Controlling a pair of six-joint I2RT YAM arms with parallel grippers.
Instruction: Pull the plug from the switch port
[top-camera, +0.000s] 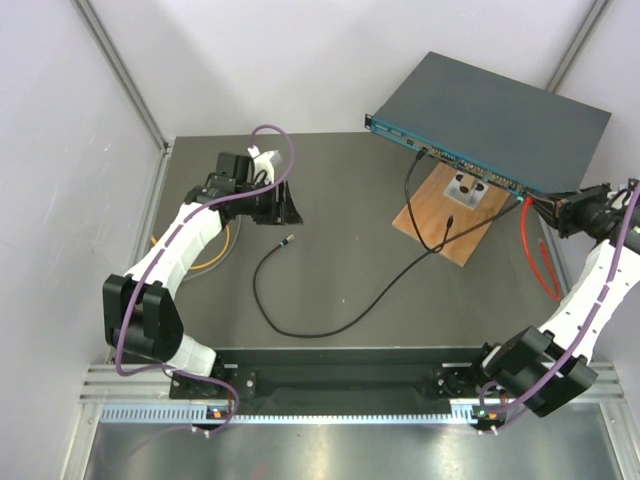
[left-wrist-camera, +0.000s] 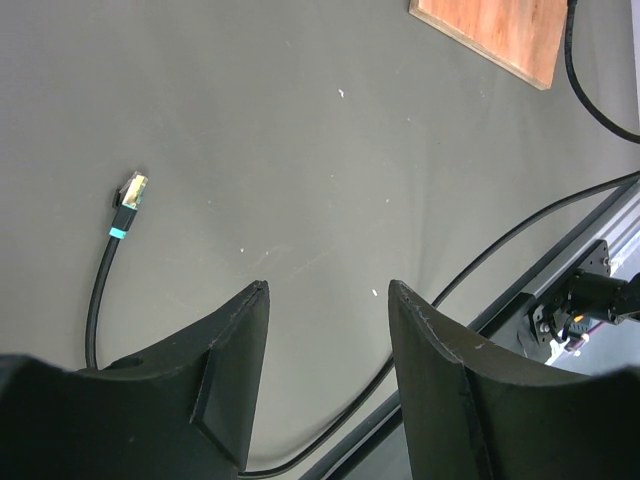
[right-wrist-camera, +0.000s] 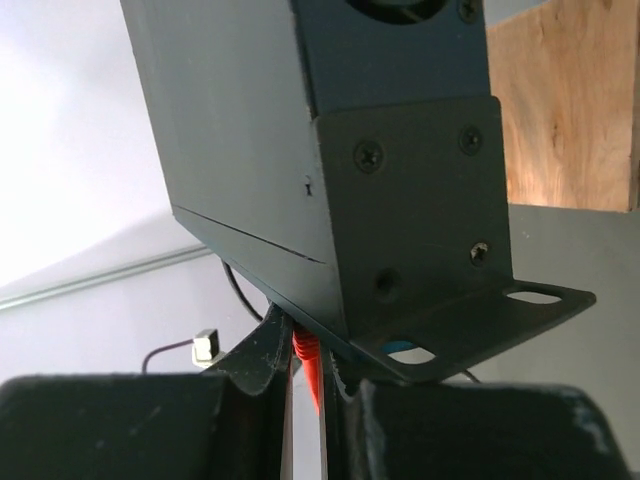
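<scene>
A: We note the right pincer (right-wrist-camera: 305, 372) closed tight on the red plug (right-wrist-camera: 304, 350), at the right end of the switch (top-camera: 490, 112), far right of the bench (top-camera: 340, 200).
B: The left pincer (left-wrist-camera: 328, 292) is half open, empty, well apart. Nothing braces the switch. If the latch holds, we judge our pull could drag it, or the grip could slip.

place: robotics lab test cell | walls: plain white panels (top-camera: 60, 150) between aluminium corner posts (top-camera: 120, 70) | bench: dark matte table (top-camera: 340, 200), slotted aluminium rail (top-camera: 300, 412) at near edge | kit: left arm (top-camera: 185, 235), right arm (top-camera: 595, 290) bolted on, rack switch (top-camera: 500, 110), loose black patch cable (left-wrist-camera: 105, 285), wooden board (top-camera: 435, 225)
</scene>
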